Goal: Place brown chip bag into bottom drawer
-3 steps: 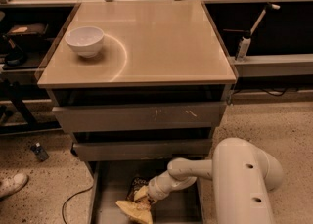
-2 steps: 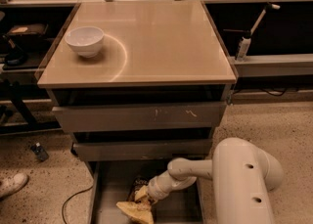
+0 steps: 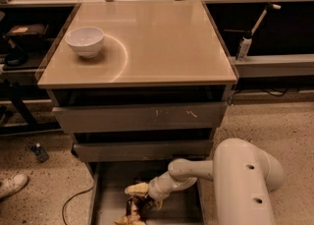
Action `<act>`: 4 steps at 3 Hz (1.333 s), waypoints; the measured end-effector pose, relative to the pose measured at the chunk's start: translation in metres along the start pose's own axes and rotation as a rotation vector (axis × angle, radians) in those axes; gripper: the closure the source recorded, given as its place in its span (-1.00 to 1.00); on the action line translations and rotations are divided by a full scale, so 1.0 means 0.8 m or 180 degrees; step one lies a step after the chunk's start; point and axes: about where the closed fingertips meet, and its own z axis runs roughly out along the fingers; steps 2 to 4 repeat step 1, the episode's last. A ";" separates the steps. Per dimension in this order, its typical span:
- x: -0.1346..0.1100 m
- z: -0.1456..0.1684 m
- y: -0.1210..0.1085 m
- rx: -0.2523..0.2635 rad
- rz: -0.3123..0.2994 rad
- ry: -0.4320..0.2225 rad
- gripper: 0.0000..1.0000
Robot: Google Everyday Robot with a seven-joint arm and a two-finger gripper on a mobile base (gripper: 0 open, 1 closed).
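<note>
**Placement nearly complete**

The crinkly brown-and-yellow chip bag (image 3: pixel 128 215) lies low in the pulled-out bottom drawer (image 3: pixel 182 210), a shallow grey metal tray. It sits toward the drawer's left side, right under the pincer (image 3: pixel 140 194). The pincer is open and has let go of the bag.

If foil snags on the pincer as it withdraws, the bag could be dragged back out.

The white arm (image 3: pixel 189 170) reaches left and down from its bulky shoulder, with the wrist dipped beneath the middle drawer's front.
</note>
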 end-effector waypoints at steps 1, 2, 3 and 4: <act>0.000 0.000 0.000 0.0000 0.0000 0.0000 -1.00; 0.000 0.000 0.000 0.0000 0.0000 0.0000 -1.00; 0.000 0.000 0.000 0.0000 0.0000 0.0000 -1.00; 0.000 0.000 0.000 0.0000 0.0000 0.0000 -1.00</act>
